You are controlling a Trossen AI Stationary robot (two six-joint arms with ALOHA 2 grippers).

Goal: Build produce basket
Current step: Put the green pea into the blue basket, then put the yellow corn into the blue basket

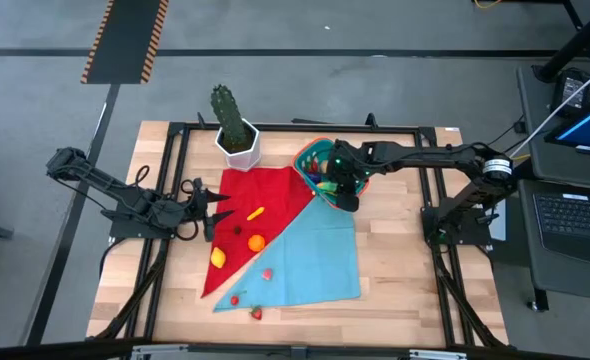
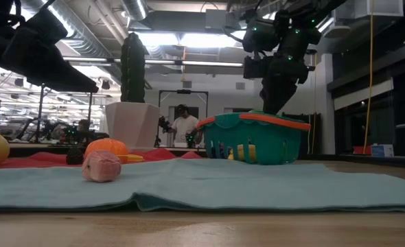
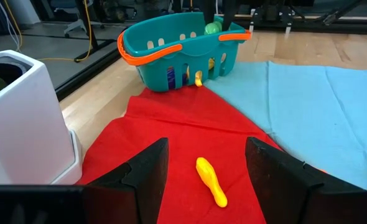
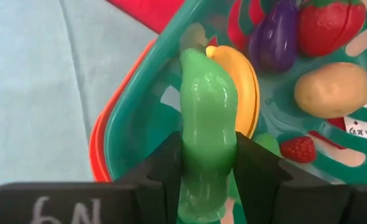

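Right wrist view shows my right pincer (image 4: pixel 208 168) clamped on a smooth green plastic cucumber (image 4: pixel 207 124) just over the teal slotted plastic basket (image 4: pixel 130 124). I'd lower further inside the rim before releasing. Left pincer (image 3: pixel 205 168) waits, spread open, above the red cloth (image 3: pixel 171 124).

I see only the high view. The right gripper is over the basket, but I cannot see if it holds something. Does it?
Observer: Yes. The right gripper is shut on a green cucumber, above the inside of the teal basket.
Operator: What is already inside?
Observer: An eggplant, a potato and a strawberry, among others.
Operator: And the left gripper?
Observer: The left gripper is open, over the red cloth, with a small yellow piece lying below its fingertips, untouched.
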